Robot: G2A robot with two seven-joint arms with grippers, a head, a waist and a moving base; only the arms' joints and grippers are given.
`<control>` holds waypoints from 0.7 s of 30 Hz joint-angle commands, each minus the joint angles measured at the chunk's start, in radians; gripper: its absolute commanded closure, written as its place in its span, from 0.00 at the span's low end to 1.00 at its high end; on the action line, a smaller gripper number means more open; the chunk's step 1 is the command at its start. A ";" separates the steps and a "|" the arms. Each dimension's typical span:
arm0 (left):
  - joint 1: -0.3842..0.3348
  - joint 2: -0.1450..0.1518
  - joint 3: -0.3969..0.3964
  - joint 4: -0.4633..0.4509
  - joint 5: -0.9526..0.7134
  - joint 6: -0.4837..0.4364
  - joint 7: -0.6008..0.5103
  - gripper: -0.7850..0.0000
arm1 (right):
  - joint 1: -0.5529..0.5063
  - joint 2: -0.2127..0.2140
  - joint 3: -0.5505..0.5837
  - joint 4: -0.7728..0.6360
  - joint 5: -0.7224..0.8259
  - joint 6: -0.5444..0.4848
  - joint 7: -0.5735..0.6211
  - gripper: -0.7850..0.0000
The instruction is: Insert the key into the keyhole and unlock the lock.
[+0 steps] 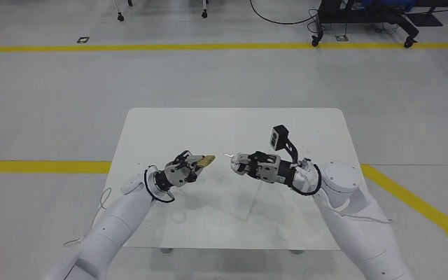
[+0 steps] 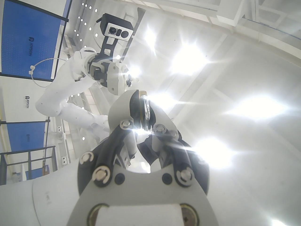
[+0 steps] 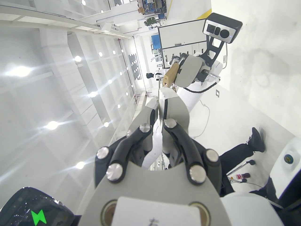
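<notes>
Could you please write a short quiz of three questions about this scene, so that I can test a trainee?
1. True or false: the brass-coloured metal padlock is held above the white rectangular table, not lying on it.
2. Fill in: the thin silver metal key, pinched in the right claw, and the padlock are ___ (touching / apart).
3. What holds the padlock? A) left claw B) right claw C) nothing
Key: 1 true; 2 apart; 3 A.

top: overhead, down on table (image 1: 210,126) | left wrist: upward, sees right arm (image 2: 70,81) | right wrist: sideways, sees left arm (image 3: 188,97)
</notes>
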 commanded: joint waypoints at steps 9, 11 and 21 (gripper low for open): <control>0.009 -0.001 -0.016 -0.012 0.079 0.099 0.016 1.00 | -0.066 0.030 0.133 -0.038 0.139 0.262 0.091 1.00; 0.006 -0.004 -0.010 -0.010 0.117 0.087 0.026 1.00 | -0.071 0.036 0.131 -0.050 0.120 0.301 0.103 1.00; 0.007 -0.011 -0.030 0.004 0.183 0.051 0.004 1.00 | -0.046 0.032 0.035 -0.079 0.108 0.376 0.032 1.00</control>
